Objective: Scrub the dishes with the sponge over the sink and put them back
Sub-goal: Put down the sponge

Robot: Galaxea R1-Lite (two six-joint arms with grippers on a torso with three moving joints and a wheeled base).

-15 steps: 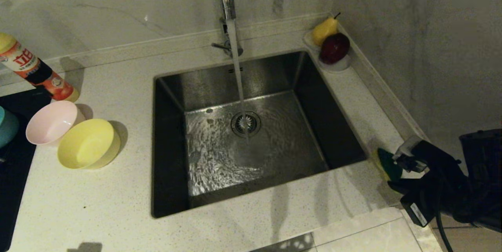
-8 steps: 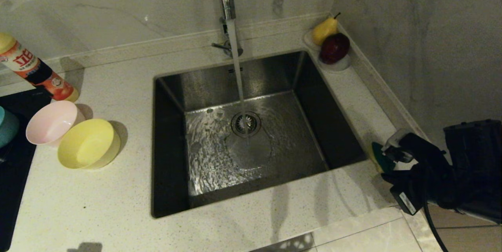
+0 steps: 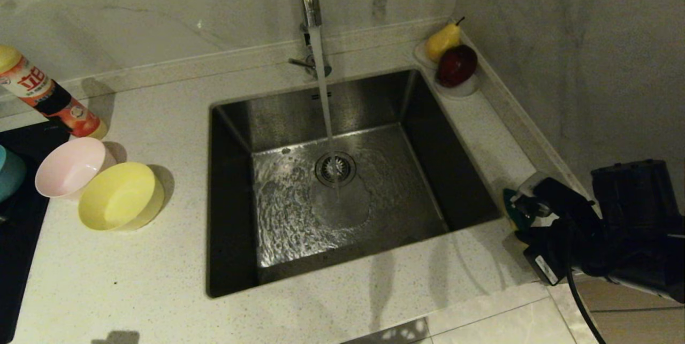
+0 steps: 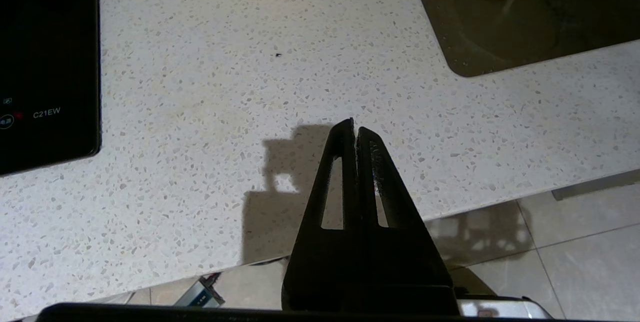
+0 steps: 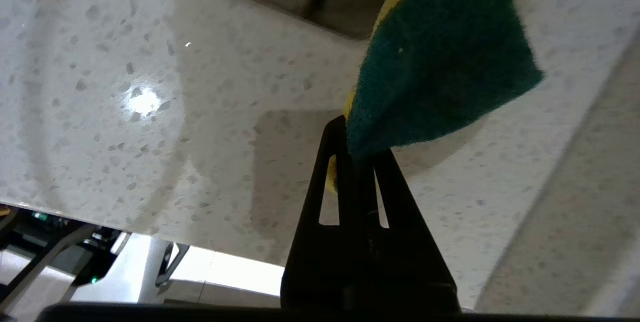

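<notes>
Right now the sponge (image 5: 440, 56), green scouring side showing, is pinched at one corner in the nearly closed right gripper (image 5: 356, 154) above the bench (image 3: 471, 264), just right of the sink (image 3: 342, 173). Beyond, the left gripper (image 4: 355, 129) hangs closed and empty over the bench's front edge.

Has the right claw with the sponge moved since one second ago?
Yes. In the head view the right claw and the sponge shifted up and slightly left along the counter, nearer the sink corner.
</notes>
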